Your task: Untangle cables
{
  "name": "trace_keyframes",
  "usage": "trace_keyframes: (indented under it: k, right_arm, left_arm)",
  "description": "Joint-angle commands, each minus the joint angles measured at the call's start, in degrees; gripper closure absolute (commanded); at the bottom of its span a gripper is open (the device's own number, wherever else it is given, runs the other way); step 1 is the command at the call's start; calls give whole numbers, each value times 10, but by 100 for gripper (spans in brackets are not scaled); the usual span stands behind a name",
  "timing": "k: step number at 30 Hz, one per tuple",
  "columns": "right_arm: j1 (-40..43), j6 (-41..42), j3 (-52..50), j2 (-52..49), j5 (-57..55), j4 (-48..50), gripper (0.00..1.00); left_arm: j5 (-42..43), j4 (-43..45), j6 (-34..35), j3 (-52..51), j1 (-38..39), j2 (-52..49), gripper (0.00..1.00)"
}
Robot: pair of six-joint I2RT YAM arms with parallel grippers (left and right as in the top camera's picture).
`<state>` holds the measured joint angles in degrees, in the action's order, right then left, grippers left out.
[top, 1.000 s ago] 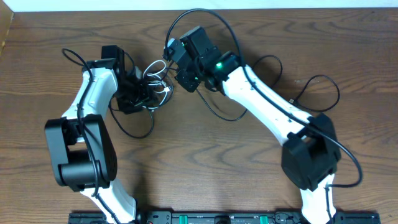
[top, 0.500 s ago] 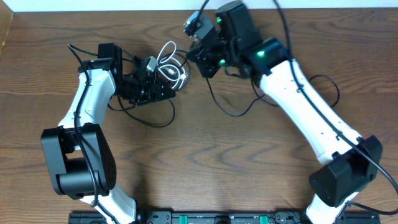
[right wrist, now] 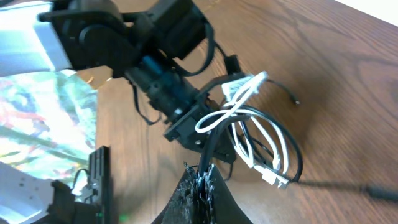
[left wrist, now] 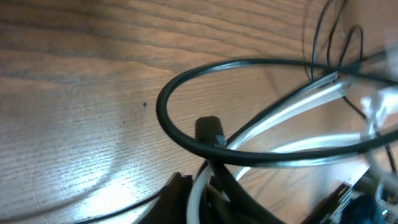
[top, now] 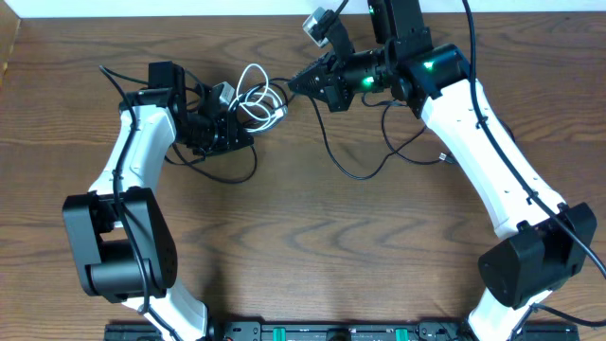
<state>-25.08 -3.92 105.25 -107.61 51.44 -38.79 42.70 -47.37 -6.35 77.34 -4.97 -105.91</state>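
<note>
**Table** (top: 303, 246): brown wood grain, under all the items below.

**Left arm** (top: 142, 161): white links with black joints. It rises from the near left edge and bends toward the far middle.

**Left gripper** (top: 237, 128): black, far left of centre, pointing right. The jaws are closed on the left side of the cables. In the left wrist view, white and black strands run down between the dark fingers (left wrist: 180, 196) at the bottom edge.

**Cables** (top: 251, 104): a loose knot of thin cords held up above the table in the far middle, between the two grippers.
- **White cable** (top: 260, 95): short and looped several times at the top of the knot. In the right wrist view its coils (right wrist: 273, 140) spread to the right of the left gripper (right wrist: 196, 134), with a small white plug at the near end.
- **Black loop** (left wrist: 168, 118): one black cord arching over the white strands in the left wrist view, with a small black plug (left wrist: 209, 129) beneath it.
- **Black cable** (top: 355, 173): runs from the knot toward the right, sags nearward in a curve, then ends at a small plug end (top: 441, 157) lying on the wood.

**Right gripper** (top: 301, 83): black, just right of the knot, pointing left. The jaws are pinched closed on a black strand of the cables. The right wrist view shows that strand rising from the fingertips (right wrist: 202, 180).

**Right arm** (top: 483, 170): white, reaching from the near right corner to the far middle, with a green light (top: 437, 66) near the wrist.
</note>
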Motion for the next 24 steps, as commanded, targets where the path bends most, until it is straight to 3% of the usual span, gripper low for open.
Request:
trace_keyframes:
  k: [1,5,12,19,24]
  right_arm:
    - [5,7,4,9,42,1,99]
    - [23,7,4,9,43,-13,99]
    - [54,7,4,9,47,-51,99]
    - [82,6,4,9,75,-79,99]
    - [107,3,4,16,80,-105,99]
  left_arm:
    - [-26,2,7,-4,1,-19,92]
    - [-121,2,49,-4,0,-23,92]
    - [-326,1,182,-4,0,-23,91]
    - [-353,2,203,-6,0,-23,90]
    - [-404,2,257,-14,0,-24,90]
